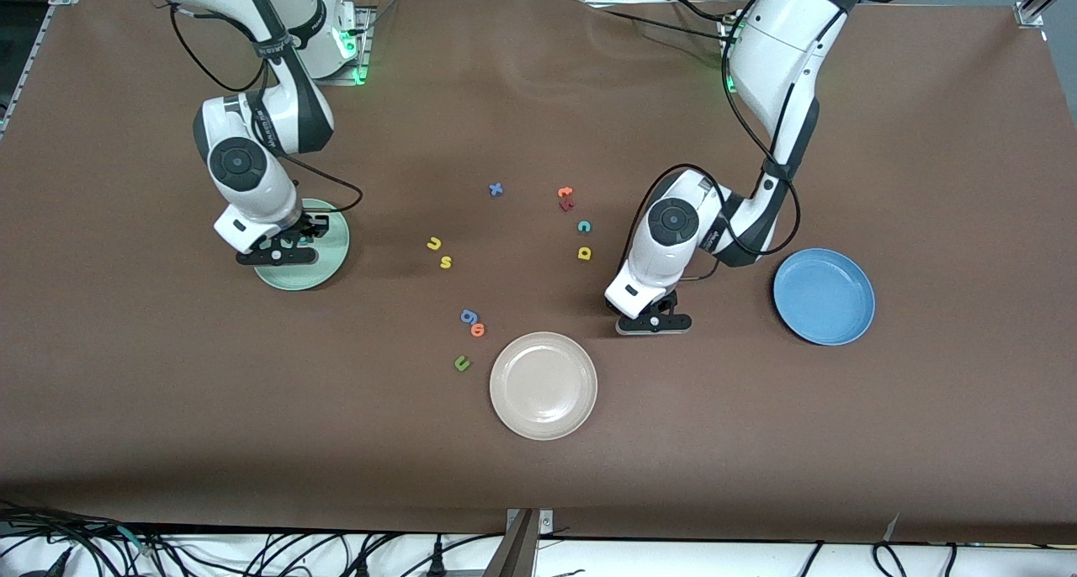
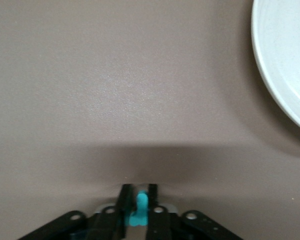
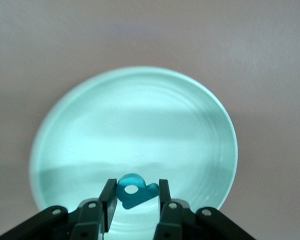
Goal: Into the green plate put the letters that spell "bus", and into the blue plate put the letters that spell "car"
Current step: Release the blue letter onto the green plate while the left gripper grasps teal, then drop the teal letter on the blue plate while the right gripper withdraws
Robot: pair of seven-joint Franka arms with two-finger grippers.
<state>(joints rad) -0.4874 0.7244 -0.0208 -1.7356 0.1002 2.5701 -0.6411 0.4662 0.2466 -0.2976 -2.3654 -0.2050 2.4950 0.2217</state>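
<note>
Now left gripper (image 2: 138,202) clenched on teal r (image 2: 139,209); right gripper (image 3: 135,192) grasping teal b (image 3: 134,192) over green plate (image 3: 90,125).

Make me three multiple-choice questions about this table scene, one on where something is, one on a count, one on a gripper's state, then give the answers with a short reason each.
1. What is the right gripper over?
A. the green plate
B. the blue plate
C. the beige-white plate

2. How many plates are on the table?
A. two
B. three
C. four

3. What is the left gripper doing?
A. open over the blue plate
B. open on bare table
C. shut on a teal letter

Answers:
1. A: the right wrist view shows the green plate spread under the gripper, which holds the teal b.
2. B: the front view shows one green, one blue and one beige-white plate.
3. C: the left wrist view shows both fingers pressed against a small teal letter, low at the table beside the beige-white plate.
</note>
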